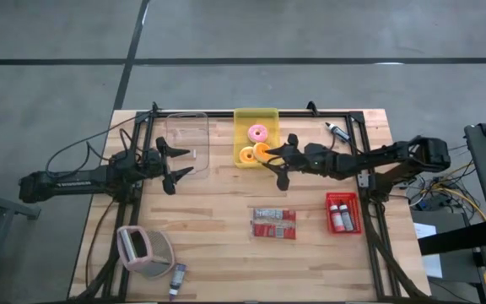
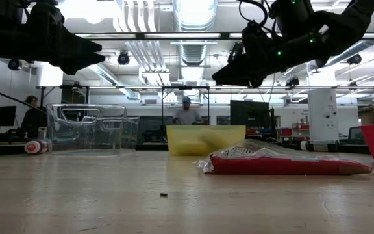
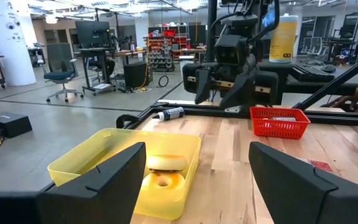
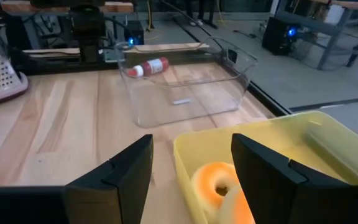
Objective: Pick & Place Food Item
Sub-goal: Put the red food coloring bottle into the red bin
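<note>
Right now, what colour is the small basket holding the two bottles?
Red; the small basket shows best in the high view.

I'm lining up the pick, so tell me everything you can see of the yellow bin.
The yellow bin is a shallow rectangular tray of translucent plastic with rounded corners, sitting flat at the far middle of the table. It holds ring-shaped donuts: a pink one and orange ones. The clear bin stands apart on its left. The right gripper, open, hovers at its near edge.

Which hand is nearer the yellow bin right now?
Right. The right hand hangs open at the yellow bin's near corner; the left hand, open, sits farther off beside the clear container.
</note>
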You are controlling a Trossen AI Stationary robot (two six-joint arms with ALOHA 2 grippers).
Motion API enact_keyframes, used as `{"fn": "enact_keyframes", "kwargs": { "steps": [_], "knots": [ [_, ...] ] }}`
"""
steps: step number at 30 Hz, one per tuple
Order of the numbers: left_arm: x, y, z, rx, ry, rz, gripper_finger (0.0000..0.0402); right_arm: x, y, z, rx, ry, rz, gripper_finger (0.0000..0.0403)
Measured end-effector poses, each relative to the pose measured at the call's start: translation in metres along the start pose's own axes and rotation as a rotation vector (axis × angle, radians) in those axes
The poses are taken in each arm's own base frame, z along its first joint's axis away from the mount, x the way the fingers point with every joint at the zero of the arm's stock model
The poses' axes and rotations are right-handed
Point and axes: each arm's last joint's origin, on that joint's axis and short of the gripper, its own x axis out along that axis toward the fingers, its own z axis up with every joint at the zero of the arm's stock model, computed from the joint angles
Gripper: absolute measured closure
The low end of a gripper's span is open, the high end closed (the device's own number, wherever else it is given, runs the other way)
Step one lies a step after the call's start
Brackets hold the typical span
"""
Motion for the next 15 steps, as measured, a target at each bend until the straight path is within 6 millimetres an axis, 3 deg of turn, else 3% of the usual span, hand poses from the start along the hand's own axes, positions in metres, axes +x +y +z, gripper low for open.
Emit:
{"fn": "enact_keyframes", "kwargs": {
  "steps": [15],
  "knots": [
    [0.0, 0.0, 0.0001, 0.0, 0.0, 0.0, 0.0111, 0.0019, 0.0003, -0.0011, -0.001, 0.006, 0.0, 0.0188]
  ]
}}
